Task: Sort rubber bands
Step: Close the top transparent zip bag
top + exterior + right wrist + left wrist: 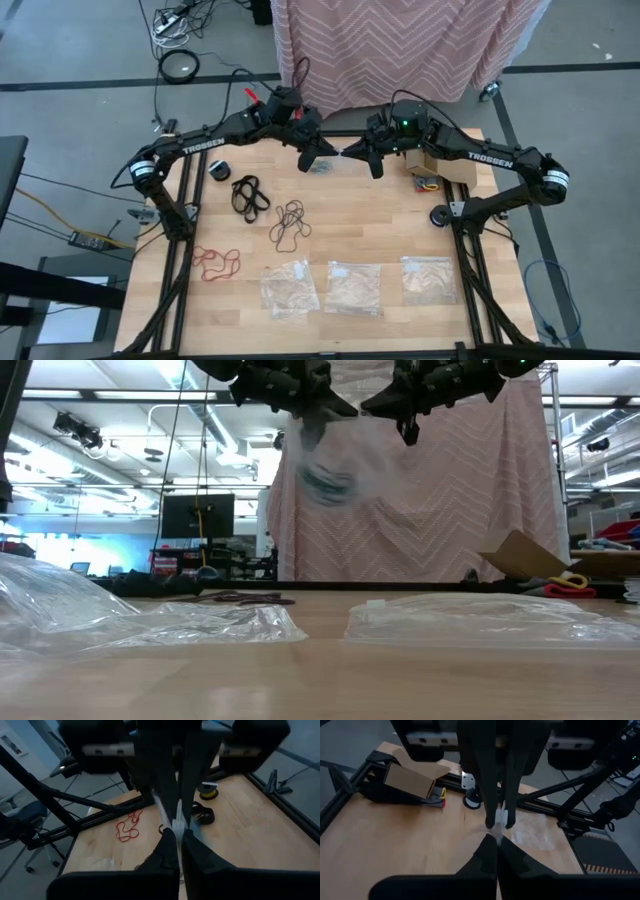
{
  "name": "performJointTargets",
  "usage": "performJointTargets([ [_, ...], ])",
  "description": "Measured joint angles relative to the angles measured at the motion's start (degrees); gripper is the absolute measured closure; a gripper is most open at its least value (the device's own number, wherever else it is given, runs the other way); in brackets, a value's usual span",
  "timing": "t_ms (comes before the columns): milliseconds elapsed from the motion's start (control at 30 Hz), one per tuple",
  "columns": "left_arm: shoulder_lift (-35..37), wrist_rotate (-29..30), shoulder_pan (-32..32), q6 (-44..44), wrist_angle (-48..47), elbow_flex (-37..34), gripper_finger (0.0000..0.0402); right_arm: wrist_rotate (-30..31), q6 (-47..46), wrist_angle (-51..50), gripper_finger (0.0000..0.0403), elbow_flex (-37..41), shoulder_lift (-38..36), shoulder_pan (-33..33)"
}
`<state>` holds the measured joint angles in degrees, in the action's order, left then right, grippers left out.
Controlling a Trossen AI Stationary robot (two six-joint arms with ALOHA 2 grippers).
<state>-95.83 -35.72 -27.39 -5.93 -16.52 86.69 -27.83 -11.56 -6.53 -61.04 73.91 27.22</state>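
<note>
Both grippers meet above the table's [390, 225] far edge, tip to tip. Left gripper [322, 152] and right gripper [358, 150] each pinch a clear bag [330, 470] w/ teal rubber bands [325, 482] hanging between them. Black bands [249, 193], brown bands [288, 223], red bands [215, 262] lie left of the bag, toward the near edge, closer to left arm.

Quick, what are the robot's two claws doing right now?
Left gripper: shut on the clear plastic bag, raised above the table.
Right gripper: shut on the same bag.

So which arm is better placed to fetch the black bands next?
Left, likely: the black rubber bands lie on its side, nearer the left gripper than the right gripper; both pinch the raised bag.
</note>
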Motion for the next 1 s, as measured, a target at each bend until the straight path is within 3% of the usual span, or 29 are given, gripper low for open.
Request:
performJointTargets([
  [300,0.3,-1.9,-1.3,1.2,-1.4,1.3,0.0401,0.2,1.0,-2.3,0.0399,0.1,0.1,0.0],
  [633,0.2,-1.6,-1.5,1.0,-1.3,1.3,0.0401,0.4,2.0,1.8,0.0397,0.2,-0.3,0.6],
  [767,0.2,-2.0,-1.5,0.8,-1.1,1.3,0.0401,-0.4,6.1,5.4,0.0366,0.2,-0.7,0.2],
  [1000,0.2,-4.0,-1.5,-2.0,1.8,1.3,0.0401,5.6,11.6,4.8,0.0284,0.2,-0.7,-1.6],
])
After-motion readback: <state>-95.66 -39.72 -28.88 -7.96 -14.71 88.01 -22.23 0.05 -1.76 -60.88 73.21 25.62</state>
